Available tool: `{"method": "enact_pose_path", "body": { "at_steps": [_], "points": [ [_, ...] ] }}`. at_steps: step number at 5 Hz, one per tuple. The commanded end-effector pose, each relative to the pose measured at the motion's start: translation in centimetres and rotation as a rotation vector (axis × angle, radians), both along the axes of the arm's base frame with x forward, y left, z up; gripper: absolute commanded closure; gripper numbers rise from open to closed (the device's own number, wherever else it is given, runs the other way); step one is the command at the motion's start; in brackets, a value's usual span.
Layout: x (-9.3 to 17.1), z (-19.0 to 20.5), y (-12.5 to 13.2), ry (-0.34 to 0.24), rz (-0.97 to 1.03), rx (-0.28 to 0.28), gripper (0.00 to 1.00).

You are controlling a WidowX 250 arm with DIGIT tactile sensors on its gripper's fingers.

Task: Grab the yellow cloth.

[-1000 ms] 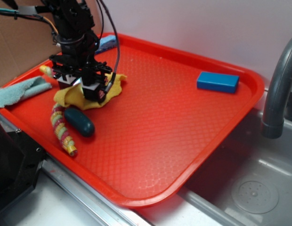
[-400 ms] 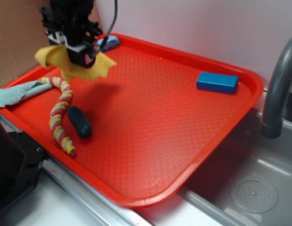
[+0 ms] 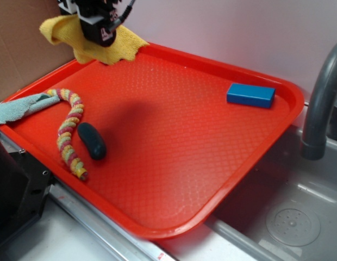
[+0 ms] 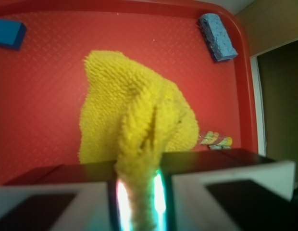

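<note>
The yellow cloth (image 3: 76,38) hangs in the air above the far left corner of the red tray (image 3: 212,179), pinched in my gripper (image 3: 102,37), which is shut on it. In the wrist view the yellow cloth (image 4: 134,125) droops from between the two pads, bunched into a narrow fold where my gripper (image 4: 139,192) clamps it. Its free part spreads out over the red tray (image 4: 43,96) below.
On the tray lie a striped twisted rope (image 3: 69,133), a dark teal oval object (image 3: 92,140) and a blue block (image 3: 251,94). A light teal cloth (image 3: 19,106) drapes over the left rim. A blue sponge (image 4: 217,30) sits at the far corner. A grey faucet (image 3: 320,109) stands right.
The gripper has risen from the tray floor with the yellow cloth, lifting it clear of the rope and up toward the top left. The rope and the dark oval have shifted slightly.
</note>
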State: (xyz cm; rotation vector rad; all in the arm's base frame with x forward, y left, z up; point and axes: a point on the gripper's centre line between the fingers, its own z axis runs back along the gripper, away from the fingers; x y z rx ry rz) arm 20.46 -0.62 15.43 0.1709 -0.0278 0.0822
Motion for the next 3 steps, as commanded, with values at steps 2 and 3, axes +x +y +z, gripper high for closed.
{"method": "enact_pose_path", "body": {
  "at_steps": [2, 3],
  "points": [
    [0.31, 3.41, 1.82, -0.106, 0.035, -0.149, 1.00],
    [0.18, 3.68, 1.82, -0.118, 0.040, -0.153, 1.00]
  ]
}}
